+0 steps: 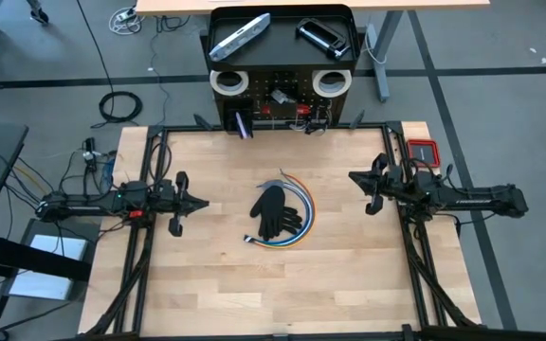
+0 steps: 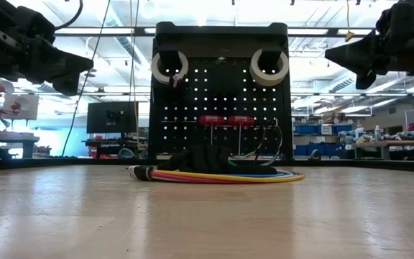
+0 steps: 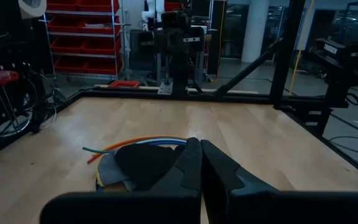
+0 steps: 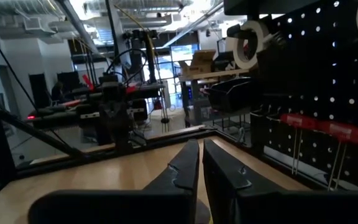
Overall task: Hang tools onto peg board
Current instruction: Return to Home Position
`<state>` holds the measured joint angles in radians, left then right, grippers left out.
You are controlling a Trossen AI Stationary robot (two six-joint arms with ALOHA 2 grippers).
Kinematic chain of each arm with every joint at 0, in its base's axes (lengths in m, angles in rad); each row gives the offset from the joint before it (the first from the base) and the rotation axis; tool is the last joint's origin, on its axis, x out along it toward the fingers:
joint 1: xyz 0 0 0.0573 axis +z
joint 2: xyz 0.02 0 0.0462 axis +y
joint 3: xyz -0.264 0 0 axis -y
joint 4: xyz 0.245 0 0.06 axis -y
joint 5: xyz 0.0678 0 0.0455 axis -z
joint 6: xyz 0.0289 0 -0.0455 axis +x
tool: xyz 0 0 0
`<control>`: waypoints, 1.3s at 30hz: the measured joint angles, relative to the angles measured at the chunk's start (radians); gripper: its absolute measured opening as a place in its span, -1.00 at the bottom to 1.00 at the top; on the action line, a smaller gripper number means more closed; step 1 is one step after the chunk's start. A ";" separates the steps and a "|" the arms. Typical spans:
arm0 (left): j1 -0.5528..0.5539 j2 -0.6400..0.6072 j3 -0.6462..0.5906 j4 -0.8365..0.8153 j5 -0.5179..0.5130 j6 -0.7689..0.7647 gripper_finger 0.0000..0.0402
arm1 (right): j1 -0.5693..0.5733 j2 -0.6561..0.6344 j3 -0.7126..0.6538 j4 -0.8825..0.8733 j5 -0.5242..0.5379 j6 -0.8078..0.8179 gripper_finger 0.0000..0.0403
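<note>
- Black fabric, a glove (image 1: 272,210), lies in the middle of the table (image 1: 207,284), on top of a loose coil of coloured cables (image 1: 301,220); both are in front of the peg board (image 1: 282,104) and well apart from it
- The peg board already carries two rolls of tape (image 2: 169,66) near its top corners and two red-handled tools (image 2: 225,120) lower down, with some wire beside them; its top tray holds a grey tool (image 1: 240,36) and a black clamp (image 1: 323,36)
- The left end effector (image 1: 195,202) hovers to the left of the glove, fingers pressed together and holding nothing; the right end effector (image 1: 356,177) hovers to the right of the glove, likewise closed and empty
- Whether the glove and cables are meant for the board cannot be told from here, so the risks below are judgements only
- The glove is limp and sits on the coil: a pinch taken there could catch a cable strand too and drag the whole bundle
- The coil is loose, so lifted by one strand it would likely sag and spill open
- The board's pegs are crowded near the red-handled tools; a reach there could knock hung items off
</note>
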<state>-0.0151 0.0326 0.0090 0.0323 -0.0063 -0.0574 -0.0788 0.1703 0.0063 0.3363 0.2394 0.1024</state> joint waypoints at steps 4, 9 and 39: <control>0.000 0.000 0.000 0.000 0.000 0.000 -0.97 | 0.000 0.000 0.000 0.000 0.000 0.000 -0.85; 0.000 0.000 0.000 0.000 0.000 0.000 -0.97 | 0.000 0.000 0.000 0.000 0.001 0.000 -0.86; 0.000 0.000 0.000 0.000 0.000 0.000 -0.97 | 0.000 0.000 0.000 0.000 0.002 0.000 -0.88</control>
<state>-0.0151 0.0325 0.0087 0.0319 -0.0067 -0.0574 -0.0784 0.1703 0.0063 0.3363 0.2411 0.1020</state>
